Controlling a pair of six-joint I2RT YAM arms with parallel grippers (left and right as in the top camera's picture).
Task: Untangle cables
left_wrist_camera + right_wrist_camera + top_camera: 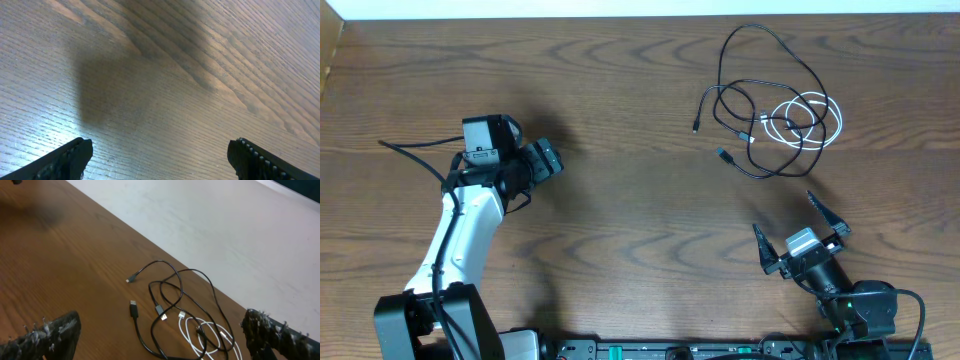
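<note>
Right gripper: the black 2-finger right gripper (782, 211) sits nearest me, in the lower right of the overhead frame. Its jaws are spread wide with nothing between them, and it points up the frame toward the tangle.
Left gripper: the black 2-finger left gripper (555, 158), on its white arm, hangs at left centre over bare wood. Its wrist view shows the fingers far apart and holding nothing.
Table: a dark brown wood-grain tabletop (620, 230) lies under both arms.
Black cables: the 2 thin, long black cords lie loose on the wood in the upper right of the overhead frame, well apart from both grippers. They sprawl in big open loops, and 3 of their small plug ends show on the left side of the tangle.
White cable: the thin white cord (812, 97) is wound into a small ring at the right of the tangle. A black cord crosses through it; which one lies on top I cannot tell.
Far edge: a pale white strip (620, 8) runs along the top of the frame, beyond the table.
</note>
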